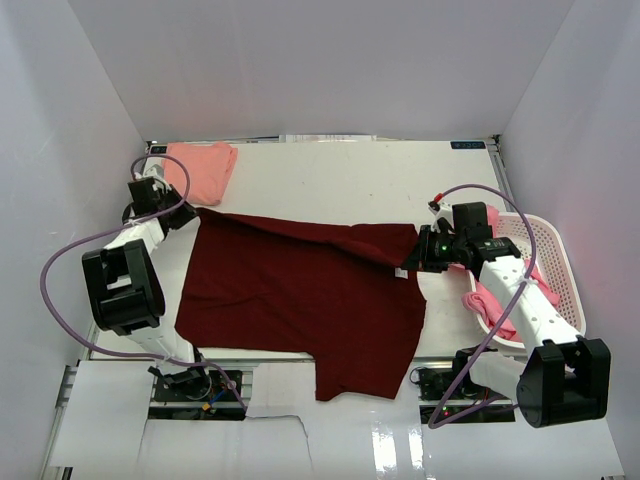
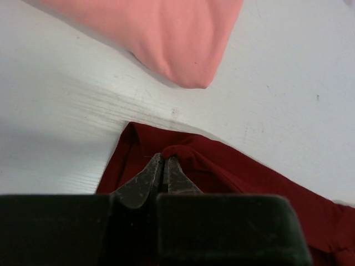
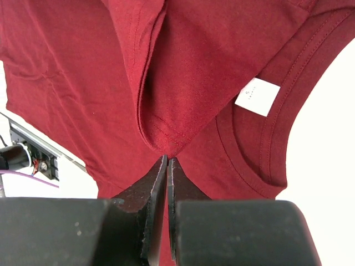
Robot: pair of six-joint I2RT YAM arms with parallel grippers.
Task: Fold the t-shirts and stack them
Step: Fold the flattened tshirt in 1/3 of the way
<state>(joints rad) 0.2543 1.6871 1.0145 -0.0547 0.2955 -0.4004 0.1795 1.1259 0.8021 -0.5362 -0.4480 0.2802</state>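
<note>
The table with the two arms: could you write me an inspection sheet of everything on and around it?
Surface: white table, bare around the cloth.
Job's things: maroon t-shirt spread across the middle; salmon t-shirt folded at far left; pink cloth draped over the white mesh basket.
Clutter: that basket, at the right edge.
Grippers: left gripper and right gripper each shut on the maroon t-shirt's edge.
Cables: purple cables loop off both arms.
Surroundings: plain white walls on three sides.
</note>
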